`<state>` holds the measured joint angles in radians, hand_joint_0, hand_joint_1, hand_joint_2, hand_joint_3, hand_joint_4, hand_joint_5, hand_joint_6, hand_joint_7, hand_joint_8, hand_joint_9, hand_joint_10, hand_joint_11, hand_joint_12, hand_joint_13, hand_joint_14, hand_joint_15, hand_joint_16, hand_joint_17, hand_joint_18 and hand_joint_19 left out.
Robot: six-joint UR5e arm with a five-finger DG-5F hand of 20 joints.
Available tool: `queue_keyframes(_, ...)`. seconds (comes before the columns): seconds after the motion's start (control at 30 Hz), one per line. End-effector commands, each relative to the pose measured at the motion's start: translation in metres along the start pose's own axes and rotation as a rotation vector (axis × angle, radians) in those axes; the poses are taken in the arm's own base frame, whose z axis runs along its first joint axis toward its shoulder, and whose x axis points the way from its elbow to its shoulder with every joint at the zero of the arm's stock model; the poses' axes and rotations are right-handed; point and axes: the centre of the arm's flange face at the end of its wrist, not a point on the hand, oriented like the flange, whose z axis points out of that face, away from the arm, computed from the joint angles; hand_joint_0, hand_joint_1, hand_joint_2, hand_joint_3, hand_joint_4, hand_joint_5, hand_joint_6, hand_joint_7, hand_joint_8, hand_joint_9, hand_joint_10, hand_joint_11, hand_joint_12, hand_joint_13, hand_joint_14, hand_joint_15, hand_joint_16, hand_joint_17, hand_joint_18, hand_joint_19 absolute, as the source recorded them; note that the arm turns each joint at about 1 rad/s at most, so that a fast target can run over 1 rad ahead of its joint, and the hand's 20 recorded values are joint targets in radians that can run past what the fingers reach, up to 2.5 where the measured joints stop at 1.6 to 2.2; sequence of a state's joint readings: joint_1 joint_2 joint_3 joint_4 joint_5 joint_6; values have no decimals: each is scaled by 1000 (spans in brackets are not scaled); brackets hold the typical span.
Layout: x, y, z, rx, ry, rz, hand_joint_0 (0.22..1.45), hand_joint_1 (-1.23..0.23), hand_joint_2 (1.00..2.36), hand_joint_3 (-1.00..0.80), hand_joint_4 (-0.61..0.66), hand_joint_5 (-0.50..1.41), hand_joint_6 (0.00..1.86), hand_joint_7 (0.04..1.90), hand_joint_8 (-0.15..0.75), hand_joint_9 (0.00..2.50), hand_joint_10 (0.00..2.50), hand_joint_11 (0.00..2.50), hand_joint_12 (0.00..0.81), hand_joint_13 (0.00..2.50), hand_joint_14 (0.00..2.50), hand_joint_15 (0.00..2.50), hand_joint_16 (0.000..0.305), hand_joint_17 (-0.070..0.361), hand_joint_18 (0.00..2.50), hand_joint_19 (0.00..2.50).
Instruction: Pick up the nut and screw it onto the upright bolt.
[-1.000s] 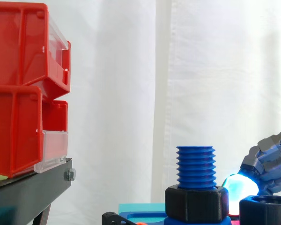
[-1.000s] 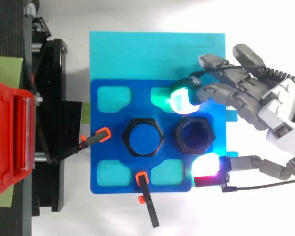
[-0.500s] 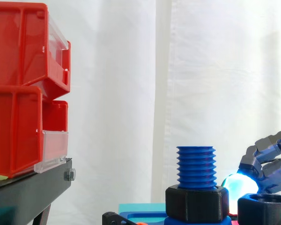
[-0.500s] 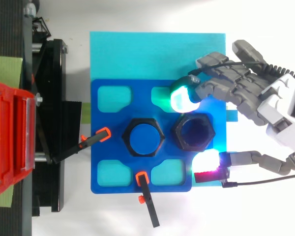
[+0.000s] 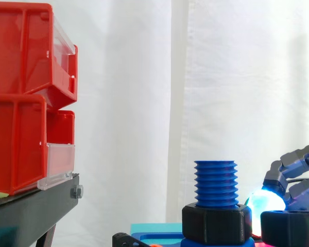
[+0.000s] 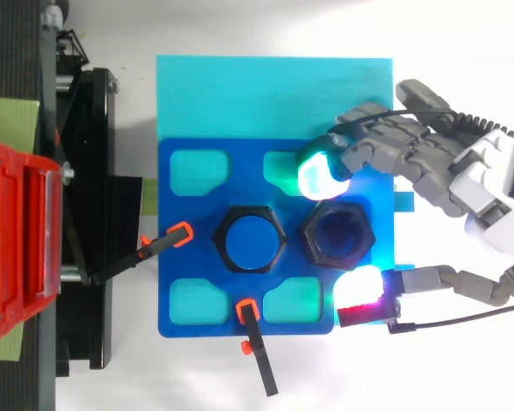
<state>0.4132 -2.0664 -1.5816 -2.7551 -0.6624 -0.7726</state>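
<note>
**Hazards.** The thumb pad, glowing magenta-white, stands nearest the side camera. It is against the lower right flank of the loose black hex nut. The nut is slightly tilted over the blue fixture plate, just to the right of the upright blue bolt, which already carries a black hex collar at its base. On the far side of the nut, a green-cyan finger pad sits at the upper edge. The hand is therefore spread across the nut and is already pressing on it from both sides.

- If the pads press off-centre, or on a corner instead of a flat, the nut is likely to pivot or skid toward the bolt.
- A weak pinch may drop the nut on the lift.
- A tilted grip would probably cross-thread it on the coarse thread.

Beyond lie the cyan sheet and the white curtain.

**Change.** Compared with one second ago:

- The thumb pad has moved in slightly toward the nut.
- The fingers sit about as high in the side view.
- The nut has tilted slightly; the bolt has not moved.
</note>
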Motion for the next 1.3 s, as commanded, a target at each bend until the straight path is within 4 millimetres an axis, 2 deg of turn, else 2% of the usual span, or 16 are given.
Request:
queue_keyframes(0.0,-3,-2,-2,6,24,9,566,-783,1000,-500,296,-200,503,1105,297,365,0,0,335,269,0,0,38,86,135,0)
queue_keyframes(0.23,-29,7,-5,-12,31,22,567,-775,1000,-500,295,-200,503,1111,296,367,0,0,334,276,0,0,38,86,140,0)
queue_keyframes(0.43,-62,13,-7,-16,23,23,569,-772,1000,-500,297,-199,503,1111,298,370,0,0,333,283,0,0,38,85,146,0)
queue_keyframes(0.5,-66,14,-7,-18,19,21,569,-772,1000,-500,294,-199,503,1111,297,367,0,0,333,285,0,0,38,85,149,0)
queue_keyframes(0.53,-79,18,-7,-30,12,18,568,-772,1000,-500,294,-199,503,1108,296,368,0,0,332,285,0,0,38,85,150,0)
queue_keyframes(0.57,-82,18,-7,-33,9,17,569,-771,1000,-500,295,-199,503,1107,295,367,0,0,332,286,0,0,38,85,152,0)
queue_keyframes(0.87,-109,37,16,-109,-3,28,568,-767,1000,-500,290,-199,503,1107,295,368,0,0,331,294,0,0,38,84,155,0)
queue_keyframes(0.97,-113,43,25,-163,-30,32,567,-767,1000,-500,295,-199,503,1111,295,368,0,0,330,296,0,0,38,85,156,0)
queue_keyframes(1.27,-101,55,45,-336,-53,7,566,-763,1000,-500,295,-199,503,1108,295,370,0,0,331,301,0,0,37,84,163,0)
